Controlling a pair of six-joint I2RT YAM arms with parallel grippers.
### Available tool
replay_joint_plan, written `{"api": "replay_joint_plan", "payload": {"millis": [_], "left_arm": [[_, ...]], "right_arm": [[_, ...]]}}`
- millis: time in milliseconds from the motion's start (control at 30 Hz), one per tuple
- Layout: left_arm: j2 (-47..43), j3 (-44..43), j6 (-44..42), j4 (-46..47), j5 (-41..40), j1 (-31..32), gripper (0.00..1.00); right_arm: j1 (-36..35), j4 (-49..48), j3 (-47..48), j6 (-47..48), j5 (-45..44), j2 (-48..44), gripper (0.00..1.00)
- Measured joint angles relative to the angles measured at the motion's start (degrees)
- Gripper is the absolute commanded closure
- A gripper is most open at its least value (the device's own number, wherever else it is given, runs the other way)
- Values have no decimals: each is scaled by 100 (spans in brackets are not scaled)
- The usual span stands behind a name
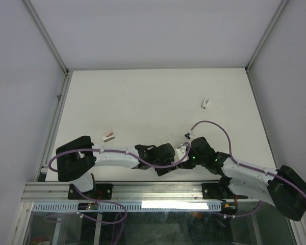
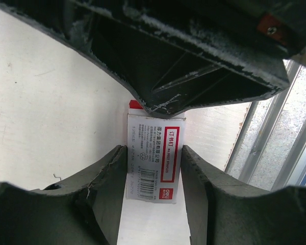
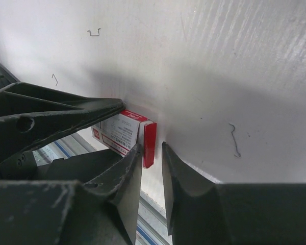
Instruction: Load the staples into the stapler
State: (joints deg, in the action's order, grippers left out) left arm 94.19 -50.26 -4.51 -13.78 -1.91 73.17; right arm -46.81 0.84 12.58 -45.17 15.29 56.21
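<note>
Judged as the box-opening step, well ahead of any loading. Found by the near edge of the white tabletop [image 1: 143, 97], between the two arms: the small flat white cardboard staple box with a red label [image 2: 153, 158], clamped across its width by the left pincer [image 2: 153, 152] and gripped on both long sides. Unclear whether resting on the surface or lifted just clear of it. Met at its red end by the right pincer [image 3: 152, 148], parted only narrowly and straddling that end, with a sliver of gap on one side, so apparently not pinching. No silvery strips showing; box slightly open, the inner tray's end sticking out. No stapler made out with any certainty in these views; only a small pink oblong piece [image 1: 108, 136] and a small white piece [image 1: 207, 103] lying well apart on the tabletop, plus a few loose bent wires [image 3: 234, 140]. Next, probably: close the right pincer on the red end and draw the inner tray out along the box's length. Calls for a straight pull in line with the box, and a left grip firm enough to anchor the sleeve without crushing it.
</note>
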Motion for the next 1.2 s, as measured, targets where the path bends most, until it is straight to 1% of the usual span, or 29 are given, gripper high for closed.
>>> {"api": "replay_joint_plan", "payload": {"millis": [167,233,367,400,667,900,1200], "left_arm": [[0,-7,0,-31,2,0,58],[0,-7,0,-39,4,0,59],[0,-9,0,-39,9,0,59],[0,-9,0,-39,11,0,58],[0,-20,0,-79,-17,0,54],[0,-22,-2,-44,-118,2,54],[0,-22,-39,-33,-234,2,55]], "right_arm": [[0,-125,0,0,46,87,74],[-2,-188,0,0,63,142,79],[-46,-350,2,-2,68,310,97],[-59,-380,2,-15,70,345,100],[-146,-356,20,-7,-90,328,100],[-264,96,125,76,-616,76,100],[-330,315,232,133,-920,57,100]]}}
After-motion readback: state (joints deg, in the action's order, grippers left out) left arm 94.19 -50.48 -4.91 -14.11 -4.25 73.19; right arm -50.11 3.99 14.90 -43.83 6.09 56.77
